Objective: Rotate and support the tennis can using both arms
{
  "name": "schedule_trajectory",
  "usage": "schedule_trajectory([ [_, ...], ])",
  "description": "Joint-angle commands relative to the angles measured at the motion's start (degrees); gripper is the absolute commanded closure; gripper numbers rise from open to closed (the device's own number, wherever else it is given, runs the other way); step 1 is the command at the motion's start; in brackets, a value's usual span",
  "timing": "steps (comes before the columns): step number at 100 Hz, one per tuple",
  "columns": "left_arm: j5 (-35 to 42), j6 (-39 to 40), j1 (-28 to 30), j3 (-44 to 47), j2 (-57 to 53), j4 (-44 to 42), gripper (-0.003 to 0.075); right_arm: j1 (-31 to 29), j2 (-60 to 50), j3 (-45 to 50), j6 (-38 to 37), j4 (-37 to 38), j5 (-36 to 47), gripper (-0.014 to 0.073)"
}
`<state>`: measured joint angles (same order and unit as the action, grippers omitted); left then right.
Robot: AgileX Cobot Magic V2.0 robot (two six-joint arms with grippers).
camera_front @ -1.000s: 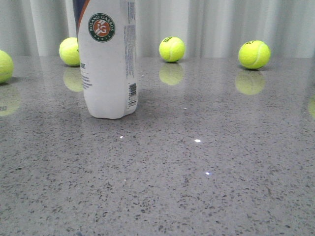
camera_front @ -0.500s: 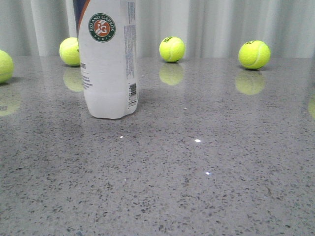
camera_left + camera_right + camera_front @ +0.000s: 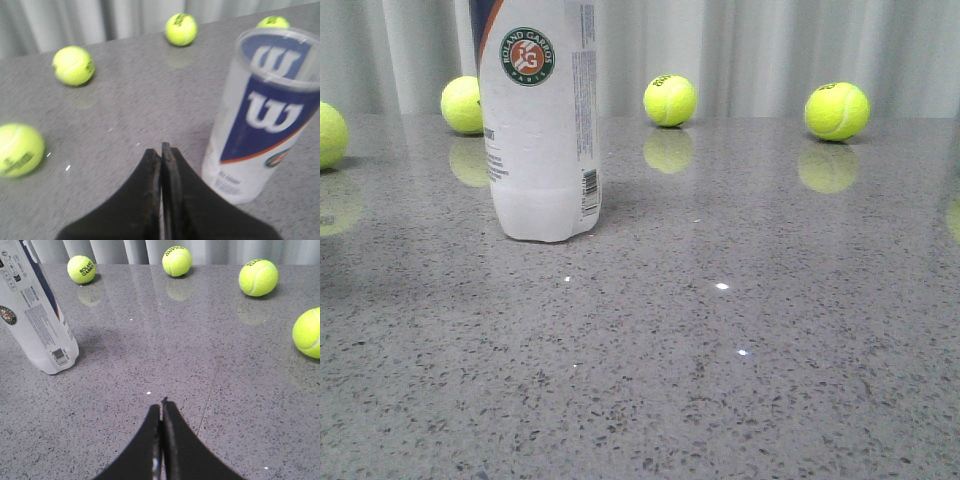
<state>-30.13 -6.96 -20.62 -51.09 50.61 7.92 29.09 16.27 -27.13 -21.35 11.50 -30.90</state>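
Grey table; tennis can upright, both hands closed, apart.

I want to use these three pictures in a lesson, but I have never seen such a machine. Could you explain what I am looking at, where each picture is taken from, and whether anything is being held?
This is a two-armed robot at a grey speckled table. One picture looks forward over the table from the robot's front. The other two come from cameras on its wrists, so the black wedges at the bottom are its grippers: the left gripper and the right gripper. Both are shut and hold nothing. A tall white Wilson tennis can stands upright, closed at the top as the left wrist view shows. Loose yellow-green tennis balls lie around it, mostly toward the far edge by a pale curtain. Neither gripper touches the can.
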Motion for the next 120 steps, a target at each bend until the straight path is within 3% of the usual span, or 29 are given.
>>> schedule_trajectory([
  [1,6.09,0.45,1.83,2.44,-3.64,0.59,0.0741,-0.27,0.43,-1.46,0.18,1.31,4.14,0.065],
  [25,11.64,1.97,5.24,12.77,-12.37,1.0,0.0741,-0.27,0.43,-1.46,0.18,1.31,4.14,0.065],
  [51,11.87,1.97,11.08,20.24,-18.98,0.88,0.0741,-0.27,0.43,-1.46,0.18,1.31,4.14,0.065],
  [64,13.33,1.97,11.14,23.77,-20.91,0.32,0.0741,-0.27,0.43,-1.46,0.18,1.31,4.19,0.065],
  [93,27.1,1.97,12.41,31.9,-23.02,0.32,0.0741,-0.27,0.43,-1.46,0.18,1.31,4.19,0.065],
  [120,28.99,1.97,12.67,38.43,-31.14,-1.5,0.0741,-0.27,0.43,-1.46,0.18,1.31,4.19,0.065],
])
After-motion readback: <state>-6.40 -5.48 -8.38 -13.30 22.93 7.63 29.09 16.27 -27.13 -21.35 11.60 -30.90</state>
